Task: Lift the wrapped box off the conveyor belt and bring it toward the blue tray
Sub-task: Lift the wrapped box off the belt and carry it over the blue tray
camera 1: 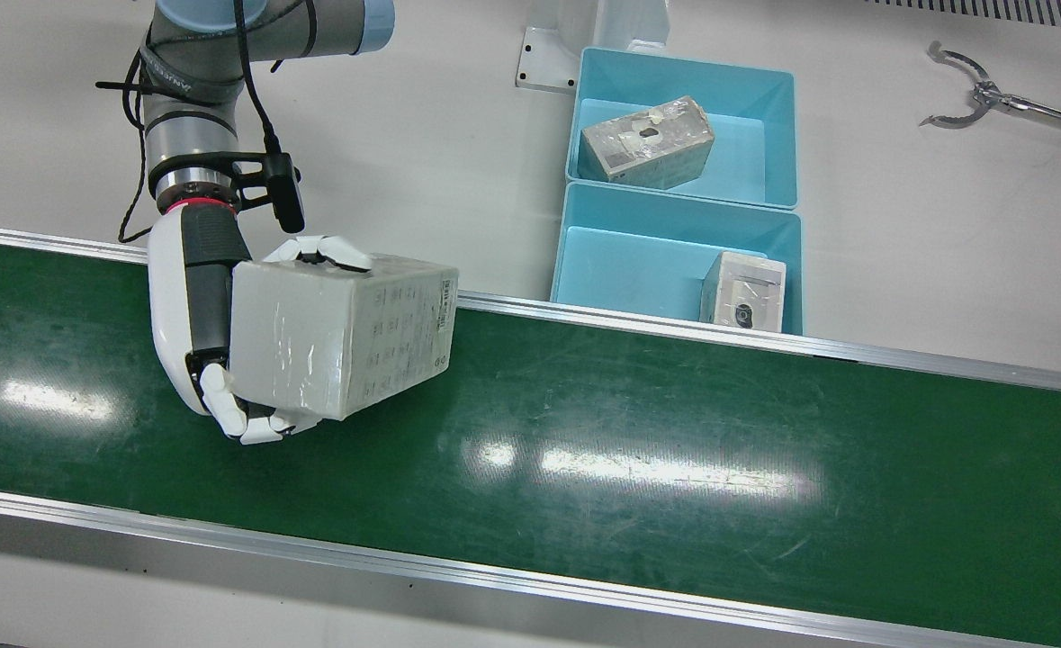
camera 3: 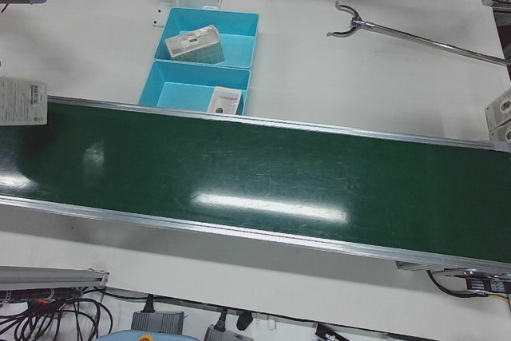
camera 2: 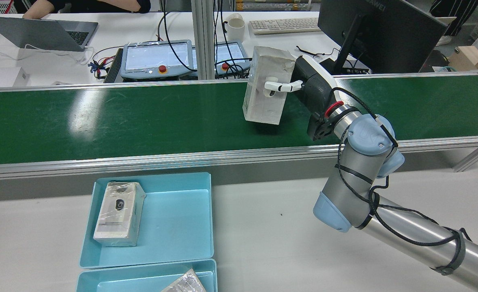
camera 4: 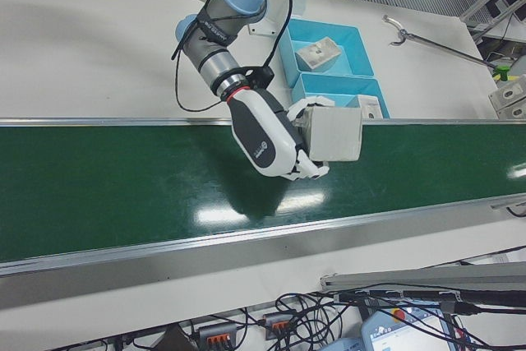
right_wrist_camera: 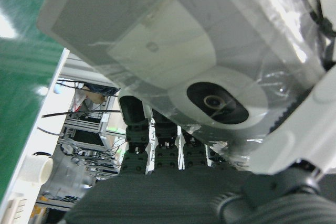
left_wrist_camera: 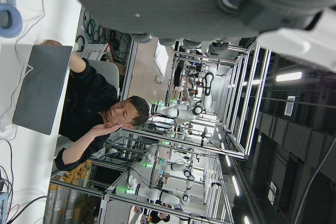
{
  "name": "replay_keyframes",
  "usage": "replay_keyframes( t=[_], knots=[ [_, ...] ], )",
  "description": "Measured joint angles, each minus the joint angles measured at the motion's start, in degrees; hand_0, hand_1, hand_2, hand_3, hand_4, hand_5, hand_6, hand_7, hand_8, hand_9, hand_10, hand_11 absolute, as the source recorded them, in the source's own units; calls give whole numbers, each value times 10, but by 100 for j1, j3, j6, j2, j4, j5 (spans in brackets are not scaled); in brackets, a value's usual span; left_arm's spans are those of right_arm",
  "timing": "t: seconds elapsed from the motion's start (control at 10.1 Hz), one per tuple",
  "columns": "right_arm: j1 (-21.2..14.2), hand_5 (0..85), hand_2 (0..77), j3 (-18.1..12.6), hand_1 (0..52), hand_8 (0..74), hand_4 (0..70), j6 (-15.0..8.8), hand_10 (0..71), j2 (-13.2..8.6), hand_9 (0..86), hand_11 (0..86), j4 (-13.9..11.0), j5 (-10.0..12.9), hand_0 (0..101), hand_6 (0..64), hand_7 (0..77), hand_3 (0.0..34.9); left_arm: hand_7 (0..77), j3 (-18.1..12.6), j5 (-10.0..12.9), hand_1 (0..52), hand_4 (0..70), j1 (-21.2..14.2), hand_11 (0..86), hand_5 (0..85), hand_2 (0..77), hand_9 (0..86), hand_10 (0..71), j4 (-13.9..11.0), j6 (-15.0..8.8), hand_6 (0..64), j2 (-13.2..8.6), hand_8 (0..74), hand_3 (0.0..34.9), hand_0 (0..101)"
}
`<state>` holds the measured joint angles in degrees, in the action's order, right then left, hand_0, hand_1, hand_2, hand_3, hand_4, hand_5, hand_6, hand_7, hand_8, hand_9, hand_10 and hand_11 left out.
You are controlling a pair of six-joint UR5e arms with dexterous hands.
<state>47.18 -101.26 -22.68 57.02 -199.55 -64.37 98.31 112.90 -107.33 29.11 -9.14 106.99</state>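
Robot hand [camera 1: 190,324] around wrapped box [camera 1: 341,333] (rear: lifted)

The wrapped box [camera 1: 341,337] shows matt grey card under glossy, wrinkled clear film. The conveyor belt [camera 1: 638,423] is smooth green rubber-like sheet with a sheen, edged in brushed metal. The blue tray [camera 1: 665,261] looks like smooth plastic. The right hand [camera 1: 190,315] has a glossy white shell.

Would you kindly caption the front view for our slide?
Right hand holds wrapped box above green conveyor belt, blue trays beyond.
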Motion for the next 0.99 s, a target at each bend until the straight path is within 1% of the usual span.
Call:
replay_keyframes(
  t=[0.1, 0.2, 0.3, 0.39, 0.59, 0.79, 0.89, 0.99],
  knots=[
    [-31, 698, 355, -330, 16, 535, 93, -297, 431, 12, 556, 622, -2, 3, 456, 420, 420, 0, 5, 0, 0, 0, 0, 0, 5, 11, 5, 0, 5, 0, 0, 0, 0, 5, 0, 0],
    [-98, 693, 360, -573, 16, 518, 93, -514, 409, 13, 627, 562, -4, 7, 458, 420, 447, 0, 5, 0, 0, 0, 0, 0, 5, 11, 5, 0, 5, 0, 0, 0, 0, 5, 0, 0],
    [-197, 693, 360, -767, 16, 513, 93, -691, 398, 8, 622, 573, -2, 12, 460, 420, 453, 0, 5, 0, 0, 0, 0, 0, 5, 11, 5, 0, 5, 0, 0, 0, 0, 5, 0, 0],
    [-310, 698, 360, -886, 16, 518, 93, -812, 409, -9, 611, 573, 0, 16, 460, 420, 458, 0, 5, 0, 0, 0, 0, 0, 5, 11, 5, 0, 5, 0, 0, 0, 0, 5, 0, 0],
    [-632, 698, 360, -972, 16, 518, 87, -939, 420, -82, 611, 595, 3, 77, 462, 420, 458, 0, 0, 0, 0, 0, 0, 0, 5, 11, 5, 0, 5, 0, 0, 0, 0, 5, 0, 0],
    [-1089, 698, 360, -972, 16, 518, 87, -1014, 420, -147, 611, 595, 4, 336, 461, 420, 458, 0, 0, 0, 0, 0, 0, 0, 5, 11, 5, 0, 0, 0, 0, 0, 0, 5, 0, 0],
    [-1296, 698, 360, -963, 16, 513, 93, -1076, 431, -201, 611, 611, 6, 456, 461, 420, 480, 0, 0, 0, 0, 0, 0, 0, 5, 11, 5, 0, 5, 0, 0, 0, 0, 5, 0, 0],
    [-1463, 698, 360, -947, 16, 513, 93, -1136, 436, -248, 611, 622, 28, 544, 461, 420, 480, 0, 0, 0, 0, 0, 0, 0, 5, 11, 5, 0, 5, 0, 0, 0, 0, 5, 0, 0]
  ],
)
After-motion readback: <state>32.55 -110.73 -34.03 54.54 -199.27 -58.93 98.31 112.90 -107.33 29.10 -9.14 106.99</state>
